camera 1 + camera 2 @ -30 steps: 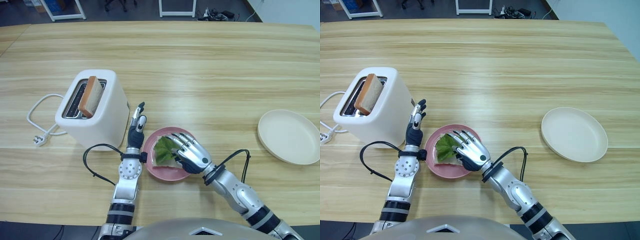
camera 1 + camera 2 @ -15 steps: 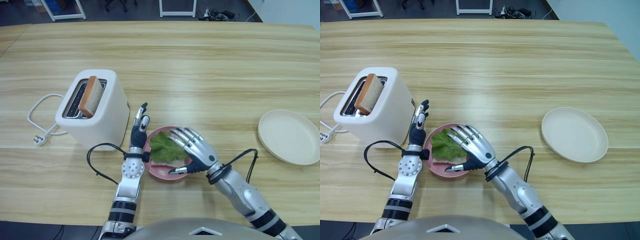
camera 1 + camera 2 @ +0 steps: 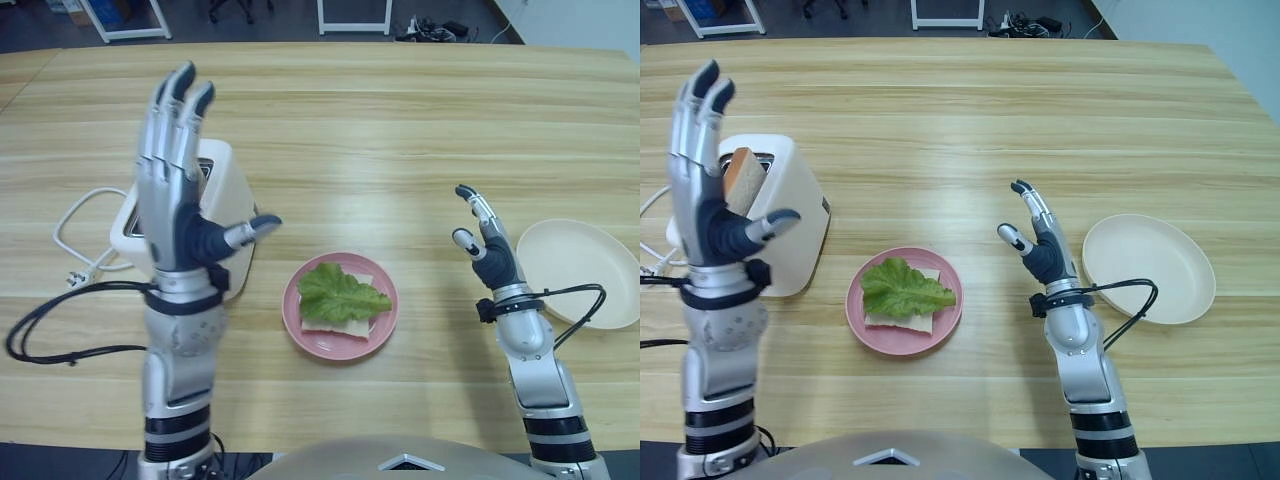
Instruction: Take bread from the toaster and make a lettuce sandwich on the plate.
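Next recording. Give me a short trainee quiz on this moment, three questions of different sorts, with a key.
1. True or false: the lettuce lies on a slice of bread on the pink plate.
2. Where is the other slice? A) standing in the toaster; B) on the cream plate; C) flat on the table.
3. Fill in: the left hand and the right hand are raised with fingers spread, and they hold ___.

Key: 1 true; 2 A; 3 nothing.

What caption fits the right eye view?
Left hand and right hand up and open; lettuce on bread on pink plate.
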